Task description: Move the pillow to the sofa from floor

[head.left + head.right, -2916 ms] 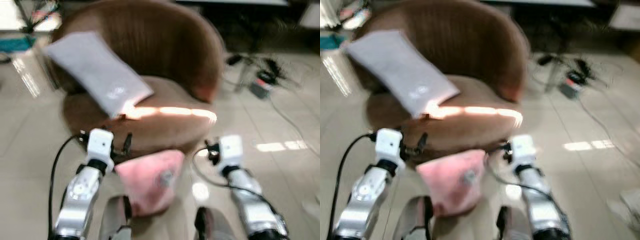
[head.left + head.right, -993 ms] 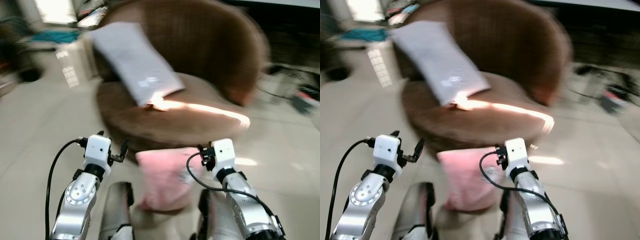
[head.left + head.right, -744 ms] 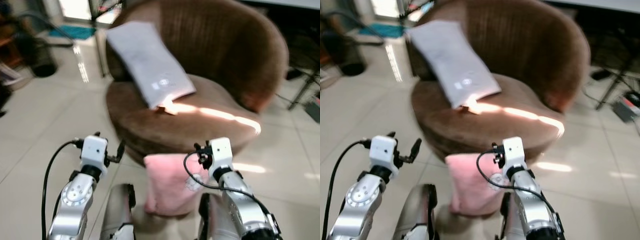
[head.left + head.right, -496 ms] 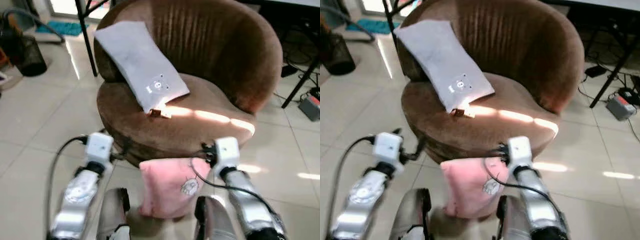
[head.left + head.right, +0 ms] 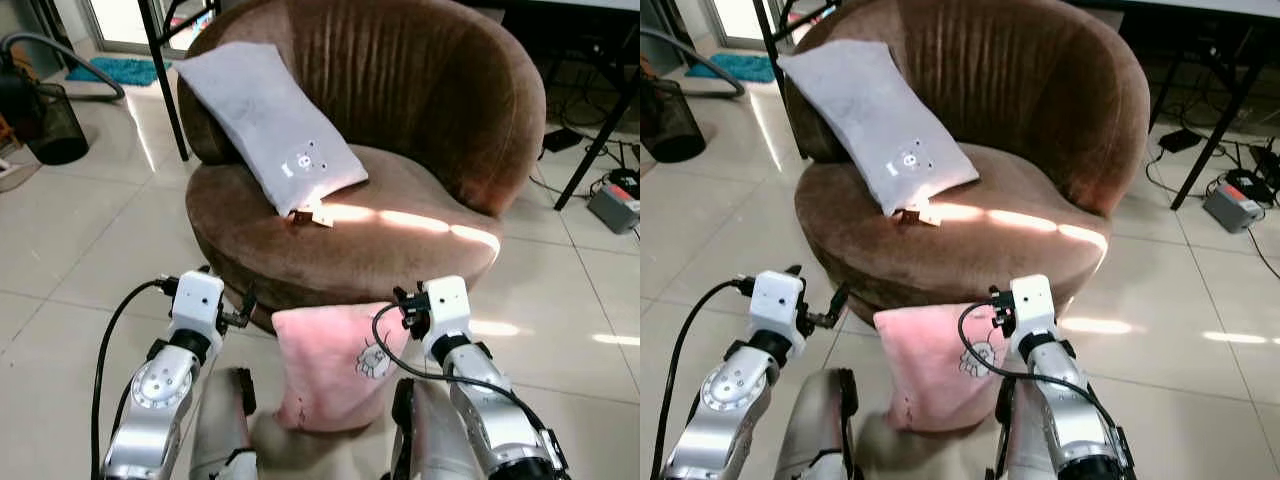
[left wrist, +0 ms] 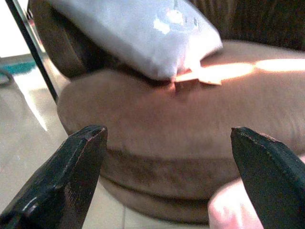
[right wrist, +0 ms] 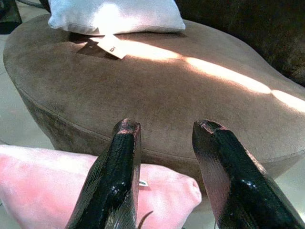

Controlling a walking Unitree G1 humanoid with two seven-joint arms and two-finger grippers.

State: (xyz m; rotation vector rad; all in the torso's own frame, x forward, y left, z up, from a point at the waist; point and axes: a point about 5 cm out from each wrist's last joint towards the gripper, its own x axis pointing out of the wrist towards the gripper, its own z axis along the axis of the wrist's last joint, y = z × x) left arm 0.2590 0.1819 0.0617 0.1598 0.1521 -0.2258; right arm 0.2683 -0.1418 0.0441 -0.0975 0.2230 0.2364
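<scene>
Brown sofa (image 5: 400, 230) holds a grey pillow (image 5: 270, 125) (pink pillow (image 5: 330, 365) on floor).

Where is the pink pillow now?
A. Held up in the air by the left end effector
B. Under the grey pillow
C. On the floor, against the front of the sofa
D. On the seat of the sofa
C: the pink pillow stands on the floor tiles against the front of the brown sofa, between the two arms, and no end effector holds it.
</scene>
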